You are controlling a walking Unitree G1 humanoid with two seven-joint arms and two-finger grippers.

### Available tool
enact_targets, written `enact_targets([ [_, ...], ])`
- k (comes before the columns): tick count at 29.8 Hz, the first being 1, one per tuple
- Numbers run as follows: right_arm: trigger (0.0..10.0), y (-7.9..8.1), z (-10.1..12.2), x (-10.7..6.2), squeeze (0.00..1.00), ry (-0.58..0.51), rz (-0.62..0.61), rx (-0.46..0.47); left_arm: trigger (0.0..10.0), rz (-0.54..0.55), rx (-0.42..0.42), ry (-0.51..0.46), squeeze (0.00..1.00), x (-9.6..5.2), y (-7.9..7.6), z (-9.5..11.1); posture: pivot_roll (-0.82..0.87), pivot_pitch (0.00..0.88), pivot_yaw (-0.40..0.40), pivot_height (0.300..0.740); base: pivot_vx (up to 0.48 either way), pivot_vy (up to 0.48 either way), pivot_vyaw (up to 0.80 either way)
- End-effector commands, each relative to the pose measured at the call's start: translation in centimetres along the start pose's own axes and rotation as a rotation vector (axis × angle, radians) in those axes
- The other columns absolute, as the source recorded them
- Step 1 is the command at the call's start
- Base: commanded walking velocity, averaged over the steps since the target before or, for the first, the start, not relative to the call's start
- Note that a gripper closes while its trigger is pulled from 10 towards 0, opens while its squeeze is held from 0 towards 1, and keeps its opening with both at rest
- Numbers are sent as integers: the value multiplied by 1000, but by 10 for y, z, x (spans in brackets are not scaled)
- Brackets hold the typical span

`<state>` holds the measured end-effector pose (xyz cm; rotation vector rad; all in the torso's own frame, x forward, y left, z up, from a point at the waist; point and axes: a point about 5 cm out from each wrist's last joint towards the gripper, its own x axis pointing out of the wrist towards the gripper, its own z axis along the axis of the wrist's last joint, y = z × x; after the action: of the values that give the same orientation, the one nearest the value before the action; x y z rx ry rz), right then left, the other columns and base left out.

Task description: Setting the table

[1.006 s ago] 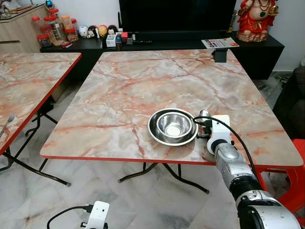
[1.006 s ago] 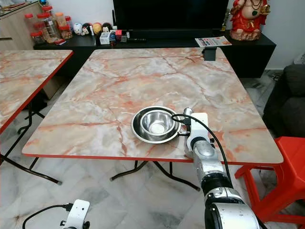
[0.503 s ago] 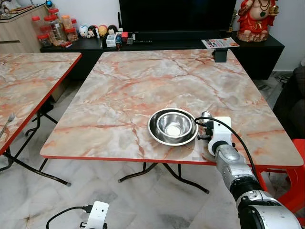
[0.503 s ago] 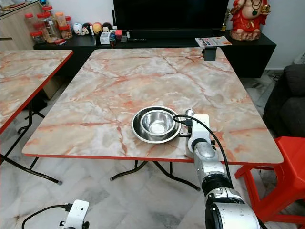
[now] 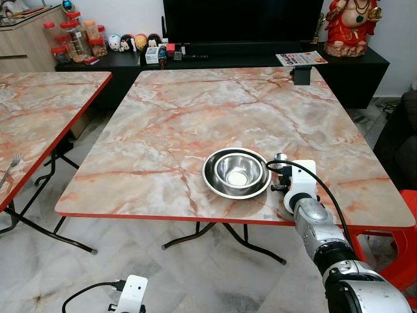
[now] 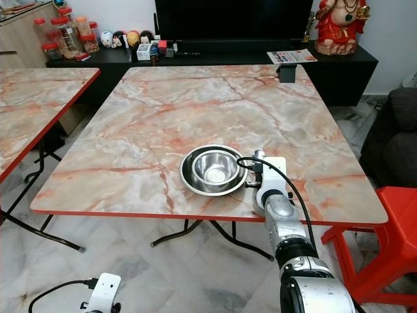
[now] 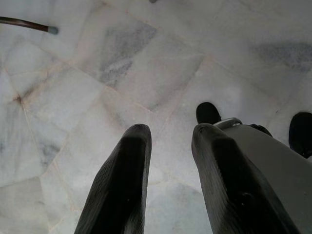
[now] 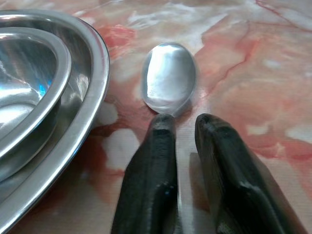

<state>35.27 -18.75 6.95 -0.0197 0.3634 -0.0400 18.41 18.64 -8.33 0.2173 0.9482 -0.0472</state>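
Note:
A steel bowl [image 5: 238, 171] sits inside a steel plate [image 5: 212, 184] near the front edge of the marble table [image 5: 169, 124]. Just right of the plate lies a steel spoon [image 8: 168, 78], its bowl end [image 5: 280, 157] pointing away from me. My right gripper [image 8: 184, 124] rests low on the table behind the spoon bowl, slightly open, with the spoon's handle under the left finger. My left gripper [image 7: 170, 134] hangs open over the tiled floor, beside my leg.
A black box [image 5: 301, 75] and a magazine [image 5: 300, 59] sit at the table's far right corner. A second marble table [image 5: 39, 104] stands to the left with a fork [image 5: 12, 163] on it. A red stool [image 6: 391, 222] is at my right.
My right wrist has come down slightly. Plate and bowl have not moved.

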Motion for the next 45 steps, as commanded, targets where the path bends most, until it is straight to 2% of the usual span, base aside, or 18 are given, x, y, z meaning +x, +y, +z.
enact_targets([
  [1,10000,4,7,2,0,-19,8,4,10000,9,-5,15,0,0,4,-3,-41,0,37,740,0,0,0],
  [13,10000,4,5,2,0,-17,0,5,10000,11,-2,16,0,0,5,-3,-40,0,38,740,0,0,0],
  [17,10000,5,7,1,0,-49,-11,15,10000,12,-1,15,0,0,5,-2,-39,0,38,740,0,0,0],
  [26,10000,-2,41,-4,0,-298,-97,47,10000,15,-5,14,0,0,7,-2,-37,0,36,740,0,0,0],
  [29,10000,-5,49,-11,0,-406,-139,20,10000,16,-8,14,0,0,7,-3,-38,0,35,740,0,0,0],
  [31,10000,-6,50,-14,0,-436,-154,-10,10000,16,-9,13,0,0,7,-3,-38,0,35,740,0,0,0],
  [33,10000,-10,47,-22,0,-497,-180,-25,10000,15,-10,14,0,-1,6,-3,-44,0,35,740,0,0,0],
  [39,10000,-17,33,-41,0,-572,-211,-79,10000,13,-10,14,0,-1,6,-4,-48,0,34,740,0,0,0],
  [41,10000,-24,22,-51,0,-578,-246,-70,10000,12,-12,13,0,-1,6,-4,-53,0,33,740,0,0,0],
  [42,10000,-32,6,-63,0,-567,-291,-67,10000,11,-14,11,0,-1,6,-4,-56,0,32,740,0,0,0],
  [45,10000,-37,-9,-73,0,-548,-323,-71,10000,11,-14,10,0,-1,5,-4,-62,0,33,740,0,0,0],
])
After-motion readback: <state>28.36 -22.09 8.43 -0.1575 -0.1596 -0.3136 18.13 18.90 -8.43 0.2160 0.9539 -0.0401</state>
